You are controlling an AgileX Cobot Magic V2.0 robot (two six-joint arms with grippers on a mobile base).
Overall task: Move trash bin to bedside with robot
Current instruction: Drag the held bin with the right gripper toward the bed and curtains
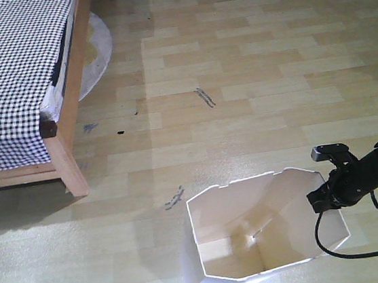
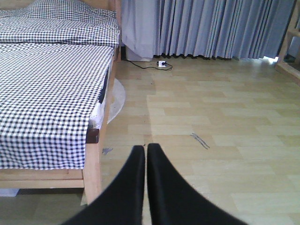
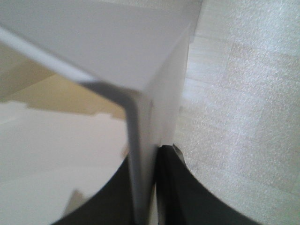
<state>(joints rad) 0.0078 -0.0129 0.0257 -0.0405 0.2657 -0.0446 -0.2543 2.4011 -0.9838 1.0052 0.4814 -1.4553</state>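
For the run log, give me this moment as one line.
phase: bin gripped, not yet at bed | right end effector: shut on bin rim | left end effector: shut, empty

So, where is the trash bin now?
In the front view the trash bin stands on the floor, lower centre-right, apart from the bed at upper left; the right gripper clamps its rim.

The right gripper (image 3: 146,158) was clamped on the thin white wall of the trash bin (image 3: 117,51), its 2 black fingers (image 3: 187,197) pressed against either face of the wall at the bottom of the picture. The rim ran from the upper left to a corner just above the grip. The bin's pale interior lay to the left, and the light wood-patterned floor (image 3: 243,93) to the right.
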